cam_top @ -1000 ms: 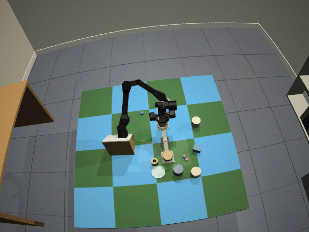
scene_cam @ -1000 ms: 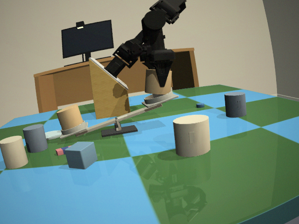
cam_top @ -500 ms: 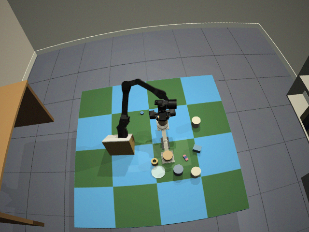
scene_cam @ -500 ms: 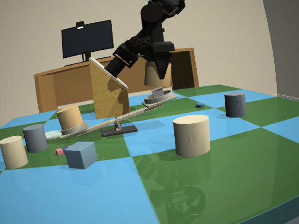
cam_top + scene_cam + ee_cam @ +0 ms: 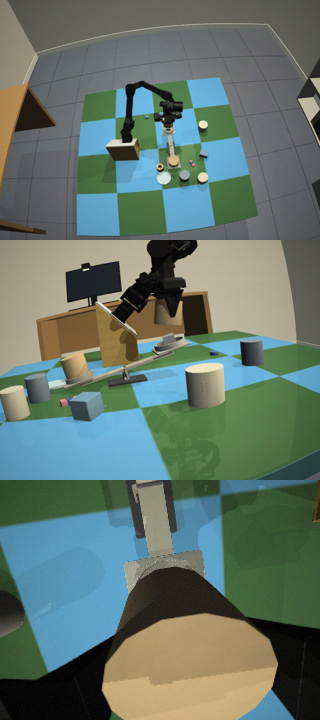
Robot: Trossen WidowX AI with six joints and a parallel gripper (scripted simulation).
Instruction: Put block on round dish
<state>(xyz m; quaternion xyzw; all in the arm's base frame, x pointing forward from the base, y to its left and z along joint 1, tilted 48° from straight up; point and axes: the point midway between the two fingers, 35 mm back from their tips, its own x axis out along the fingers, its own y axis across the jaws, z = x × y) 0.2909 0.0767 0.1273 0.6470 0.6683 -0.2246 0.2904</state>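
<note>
My gripper [image 5: 170,313] is shut on a tan cup [image 5: 159,314] [image 5: 190,680], held upright above the raised end of the balance [image 5: 170,140] [image 5: 139,364] [image 5: 156,525]. A small grey block [image 5: 168,338] sits, tilted, in the raised pan, below the cup and apart from it. The other tan cup [image 5: 173,160] [image 5: 75,365] stands tilted on the lowered end. The pale round dish [image 5: 163,178] [image 5: 56,384] lies just beyond that end, with no cup above it. In the wrist view the held cup hides the block.
A gold ring [image 5: 157,168] lies beside the dish. Near the lowered end are a blue-grey cylinder [image 5: 184,175] [image 5: 38,388], a cream cylinder [image 5: 202,177] [image 5: 15,403], a small red-and-blue block [image 5: 192,163] and a blue-grey box [image 5: 203,153] [image 5: 86,406]. Another cream cylinder [image 5: 203,125] [image 5: 205,385] stands apart.
</note>
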